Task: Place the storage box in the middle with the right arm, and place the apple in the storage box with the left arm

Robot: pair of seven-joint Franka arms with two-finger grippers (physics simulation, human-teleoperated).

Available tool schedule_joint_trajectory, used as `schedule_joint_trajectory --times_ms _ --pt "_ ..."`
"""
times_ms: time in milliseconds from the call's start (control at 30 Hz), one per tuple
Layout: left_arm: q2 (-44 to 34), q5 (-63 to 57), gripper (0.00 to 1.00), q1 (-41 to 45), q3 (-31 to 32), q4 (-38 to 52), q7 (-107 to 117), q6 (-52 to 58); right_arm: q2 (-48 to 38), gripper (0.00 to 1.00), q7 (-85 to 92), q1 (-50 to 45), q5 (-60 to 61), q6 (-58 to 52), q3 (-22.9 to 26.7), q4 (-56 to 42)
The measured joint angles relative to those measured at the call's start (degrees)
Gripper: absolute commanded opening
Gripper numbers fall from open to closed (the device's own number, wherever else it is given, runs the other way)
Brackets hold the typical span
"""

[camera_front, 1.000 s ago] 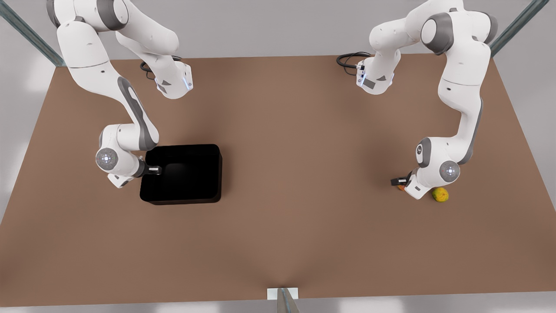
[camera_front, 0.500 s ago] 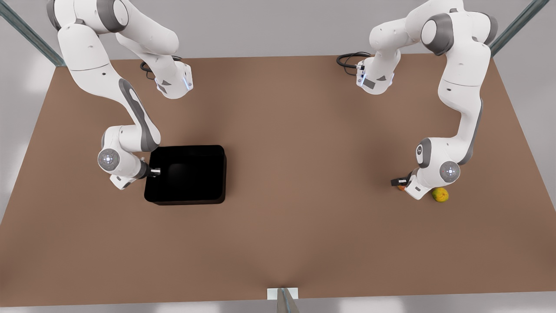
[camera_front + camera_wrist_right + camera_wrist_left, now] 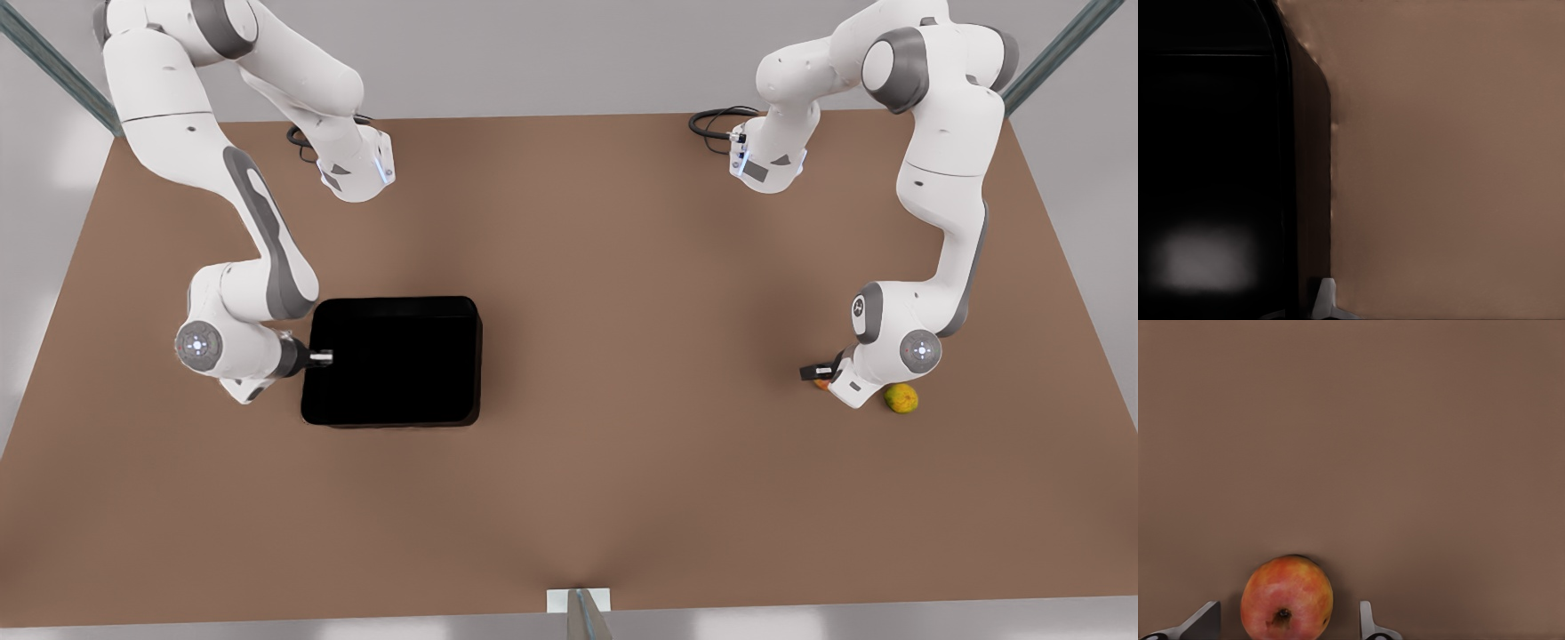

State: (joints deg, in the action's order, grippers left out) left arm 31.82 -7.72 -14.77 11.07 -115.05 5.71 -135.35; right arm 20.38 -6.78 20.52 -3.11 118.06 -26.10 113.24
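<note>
Right gripper (image 3: 322, 357) at the front view's left, fingers clamped over the wall of the large black rectangular plastic storage box (image 3: 391, 360), which is left of the brown table's (image 3: 622, 311) centre. Left gripper (image 3: 816, 373) at the front view's right, fingers (image 3: 1368, 623) apart either side of the small round red-orange apple (image 3: 1287, 598), not touching. Yellow-green round fruit (image 3: 901, 398) lies just right of that arm.

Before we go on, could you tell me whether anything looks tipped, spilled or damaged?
Nothing stands out. The storage box is held up off the table, its wall between the right gripper's jaws; the apple lies whole between the left gripper's open jaws.
</note>
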Motion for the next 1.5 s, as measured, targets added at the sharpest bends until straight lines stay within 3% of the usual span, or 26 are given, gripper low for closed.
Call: schedule_joint_trajectory --times_ms 200,367,533,800,833,967,1000,1100,1167,1267,1467,1500 --pt "0.09 0.00 1.00 0.00 0.00 0.00 0.00 0.00 3.77 0.21 -10.37 -14.51 4.54 0.10 0.13 -7.07" --pt "0.51 0.00 1.00 0.00 0.00 0.00 0.06 -0.09 11.60 0.21 -22.46 -26.60 4.51 -0.45 0.87 -18.48" --pt "0.53 0.00 0.97 0.00 0.08 0.00 0.08 -0.09 17.40 0.21 -27.02 -37.77 4.49 -2.87 6.58 -27.75" --pt "0.62 0.00 0.96 -0.47 0.44 0.09 0.00 -0.09 22.13 0.21 -26.60 -40.80 3.18 -2.57 8.40 -31.06" --pt "0.66 0.00 0.96 -0.44 0.44 0.30 0.00 -0.09 22.16 1.00 -26.63 -41.53 3.07 -2.54 8.97 -31.06" --pt "0.88 0.00 0.82 -0.49 0.44 0.44 0.00 -0.09 20.57 1.00 -26.48 -40.56 2.72 -3.52 9.04 -31.51" --pt "0.88 0.01 0.71 -0.45 0.44 0.44 0.07 -0.09 18.78 1.00 -26.45 -39.76 2.87 -5.10 8.95 -31.20" --pt "0.88 0.02 0.61 -0.44 0.44 0.44 0.01 -0.09 7.72 1.00 -26.35 -36.42 4.23 -7.52 8.87 -26.05" --pt "0.88 0.02 0.58 -0.53 0.44 0.44 0.08 -0.12 -2.12 1.00 -25.58 -31.45 4.26 -10.11 9.12 -20.92" --pt "0.88 0.02 0.58 -0.49 0.44 0.44 0.17 -0.11 -12.51 1.00 -3.95 -15.17 4.25 -9.92 10.20 -9.63" --pt "0.40 -0.60 0.57 -0.53 0.44 0.44 0.35 0.07 -12.51 1.00 -1.64 -8.75 1.61 -10.60 10.20 -11.11" --pt "0.06 -0.91 0.57 -0.53 0.44 0.49 0.65 0.33 -13.04 1.00 1.87 -11.11 1.66 -11.24 12.98 -11.03"
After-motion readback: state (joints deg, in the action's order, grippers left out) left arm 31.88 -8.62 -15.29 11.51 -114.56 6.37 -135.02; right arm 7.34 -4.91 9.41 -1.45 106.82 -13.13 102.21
